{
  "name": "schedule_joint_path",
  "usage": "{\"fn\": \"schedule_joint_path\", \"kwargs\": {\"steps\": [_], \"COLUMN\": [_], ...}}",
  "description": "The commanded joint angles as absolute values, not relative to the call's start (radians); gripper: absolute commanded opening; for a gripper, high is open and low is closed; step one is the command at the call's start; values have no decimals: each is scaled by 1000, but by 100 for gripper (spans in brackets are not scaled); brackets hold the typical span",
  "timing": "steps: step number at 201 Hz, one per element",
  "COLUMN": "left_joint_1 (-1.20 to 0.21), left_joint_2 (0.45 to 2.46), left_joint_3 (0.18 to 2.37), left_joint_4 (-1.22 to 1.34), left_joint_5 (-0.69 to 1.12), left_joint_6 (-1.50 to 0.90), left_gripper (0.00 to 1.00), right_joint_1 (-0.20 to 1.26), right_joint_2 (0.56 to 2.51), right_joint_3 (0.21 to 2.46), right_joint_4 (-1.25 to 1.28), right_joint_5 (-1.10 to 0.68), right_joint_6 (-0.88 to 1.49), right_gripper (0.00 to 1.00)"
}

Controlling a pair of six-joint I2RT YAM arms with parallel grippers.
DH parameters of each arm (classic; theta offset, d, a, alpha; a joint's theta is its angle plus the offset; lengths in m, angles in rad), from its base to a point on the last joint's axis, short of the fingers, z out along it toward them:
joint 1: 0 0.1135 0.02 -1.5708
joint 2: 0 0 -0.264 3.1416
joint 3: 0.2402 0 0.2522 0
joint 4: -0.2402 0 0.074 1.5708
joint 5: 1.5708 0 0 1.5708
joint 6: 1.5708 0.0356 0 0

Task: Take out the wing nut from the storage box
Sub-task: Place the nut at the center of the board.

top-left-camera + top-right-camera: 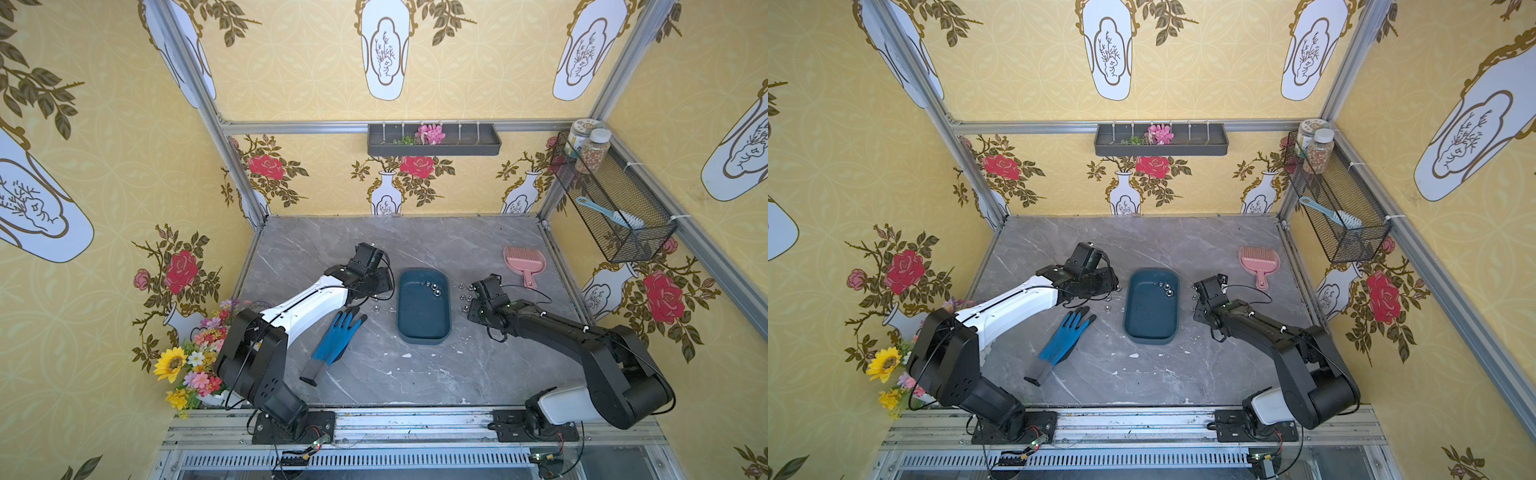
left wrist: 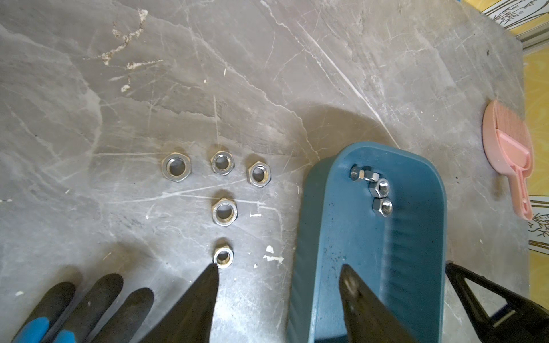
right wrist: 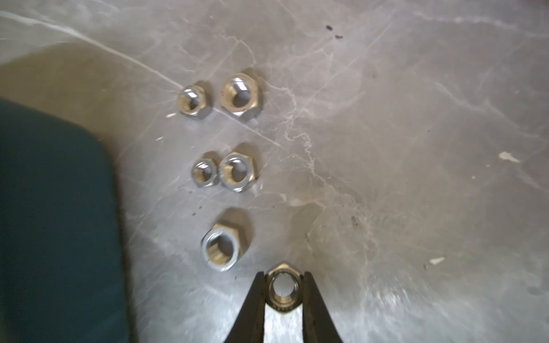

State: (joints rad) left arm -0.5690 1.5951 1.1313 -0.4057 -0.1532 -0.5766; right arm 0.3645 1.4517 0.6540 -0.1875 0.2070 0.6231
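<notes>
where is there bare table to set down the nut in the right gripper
Free: the table behind the storage box, left of the pink scoop; also the front strip right of the glove. Crowded: loose nuts line both its long sides.

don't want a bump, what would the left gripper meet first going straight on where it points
Probably the loose hex nut just ahead of the left gripper, beside the storage box; height is unclear.

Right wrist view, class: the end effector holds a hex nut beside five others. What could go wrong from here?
The hex nut sits only at the tips of the right end effector; it may slip and knock the nearest loose nut. The open left end effector hovers left of the storage box; moving down and sideways could shove it.
</notes>
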Motion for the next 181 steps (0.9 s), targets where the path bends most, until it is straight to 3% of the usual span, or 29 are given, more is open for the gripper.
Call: {"fn": "schedule_joint_path", "kwargs": {"steps": [1, 116, 181], "left_joint_1": [-569, -568, -568], "left_joint_2": [1603, 1615, 1623], "left_joint_3": [1126, 1127, 1131], "left_joint_4": [-390, -387, -385], "left_joint_5": [-143, -136, -127], "left_joint_6": [-577, -576, -575], "left_gripper": [66, 66, 67], "right_joint_1": [348, 348, 349], "right_joint_2": [1480, 1512, 1399], "right_joint_3": [663, 659, 643], "right_joint_4": [-117, -75, -77], "right_joint_5": [203, 173, 167], "right_joint_6": [633, 632, 632], "right_gripper": [21, 32, 56]}}
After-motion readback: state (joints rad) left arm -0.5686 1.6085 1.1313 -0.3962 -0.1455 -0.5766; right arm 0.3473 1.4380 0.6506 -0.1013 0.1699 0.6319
